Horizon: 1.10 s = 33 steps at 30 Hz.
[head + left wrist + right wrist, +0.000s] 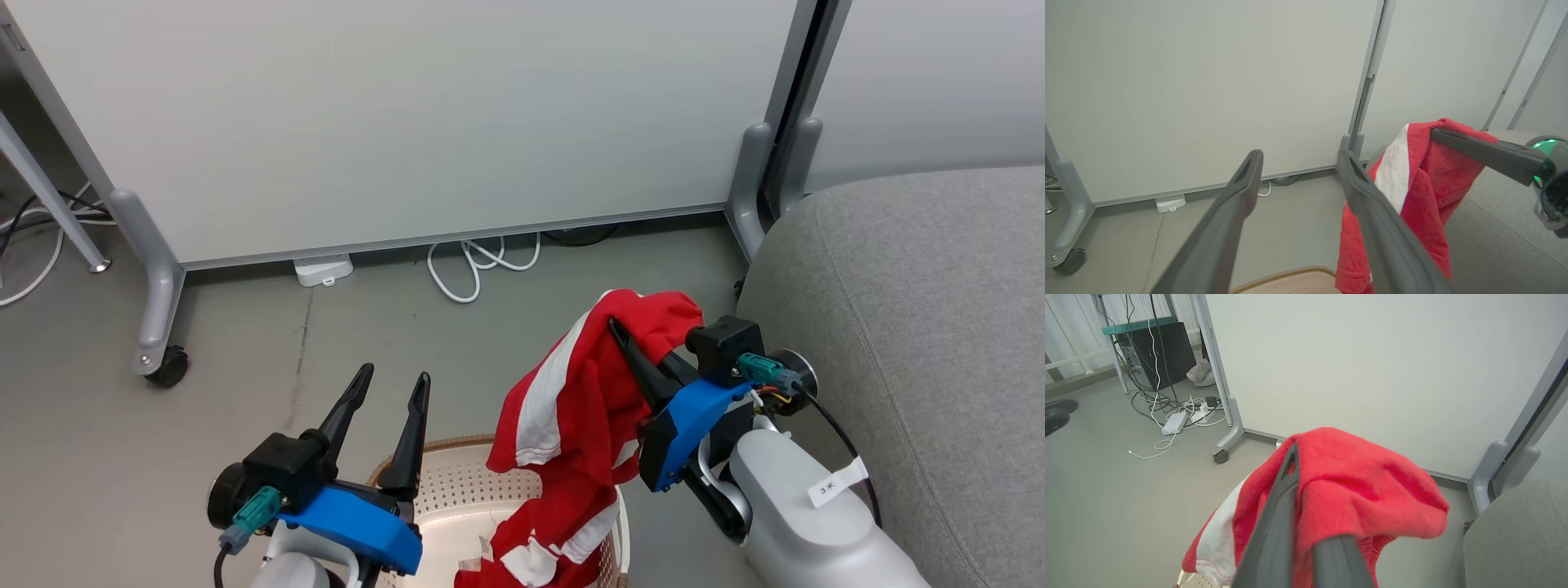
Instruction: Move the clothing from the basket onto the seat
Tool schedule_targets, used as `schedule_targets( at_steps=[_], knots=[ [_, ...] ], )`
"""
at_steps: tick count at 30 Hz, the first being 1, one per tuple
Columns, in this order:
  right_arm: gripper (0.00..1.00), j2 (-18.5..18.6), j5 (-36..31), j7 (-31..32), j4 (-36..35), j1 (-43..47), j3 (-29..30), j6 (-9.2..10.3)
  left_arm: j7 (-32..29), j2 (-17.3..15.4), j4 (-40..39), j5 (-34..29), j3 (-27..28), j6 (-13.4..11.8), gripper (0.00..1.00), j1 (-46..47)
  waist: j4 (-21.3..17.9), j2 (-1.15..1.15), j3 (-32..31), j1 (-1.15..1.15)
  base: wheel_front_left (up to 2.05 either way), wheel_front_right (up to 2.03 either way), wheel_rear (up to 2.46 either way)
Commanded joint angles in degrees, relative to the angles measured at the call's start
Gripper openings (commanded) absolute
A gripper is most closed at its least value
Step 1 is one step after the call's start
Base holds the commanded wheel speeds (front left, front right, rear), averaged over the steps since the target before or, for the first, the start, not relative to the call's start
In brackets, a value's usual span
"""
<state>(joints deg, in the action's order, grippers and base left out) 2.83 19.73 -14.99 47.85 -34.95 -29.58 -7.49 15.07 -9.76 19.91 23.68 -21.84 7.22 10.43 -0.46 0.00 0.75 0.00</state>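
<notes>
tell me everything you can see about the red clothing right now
The clothing is bright red soft fabric with broad white stripes and white trim, like a sports jersey. It hangs crumpled from the right gripper, whose fingers are closed on its upper part, with a fold draped over the fingertips. From there it trails down, and its lower end reaches into the basket. It is held up beside the grey seat, not on it. The left gripper is apart from it.

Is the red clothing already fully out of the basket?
Partly out. The right hand holds the clothing up, but its lower end hangs inside the basket.
</notes>
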Motion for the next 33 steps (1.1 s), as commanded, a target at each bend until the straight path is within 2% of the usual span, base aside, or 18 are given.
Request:
schedule_targets(
  at_steps=[1, 13, 33],
  knots=[
    [0.0, 0.1, 0.0, -0.3, -0.1, 0.4, -0.2, -0.01, 0.2, 0.0, -0.1, -0.2, -0.2, 0.5, 1.0, -0.4, -0.2, 0.0, 0.0, 0.0, 0.0, 0.0, 0.0],
    [0.0, 0.1, -0.9, -0.3, -0.5, 0.3, 0.8, -0.01, 0.2, 0.0, 0.0, 0.3, -1.0, 0.3, 1.0, -0.3, -4.3, 0.0, 0.2, 0.0, 0.0, 0.0, 0.0],
    [0.0, 0.1, -1.9, -0.3, -2.3, 0.4, 2.8, -0.01, 0.2, -0.4, -0.2, 0.7, -2.1, 0.3, 1.0, 1.4, -19.1, 0.0, 1.7, 0.0, 0.0, 0.0, 0.0]
  ],
)
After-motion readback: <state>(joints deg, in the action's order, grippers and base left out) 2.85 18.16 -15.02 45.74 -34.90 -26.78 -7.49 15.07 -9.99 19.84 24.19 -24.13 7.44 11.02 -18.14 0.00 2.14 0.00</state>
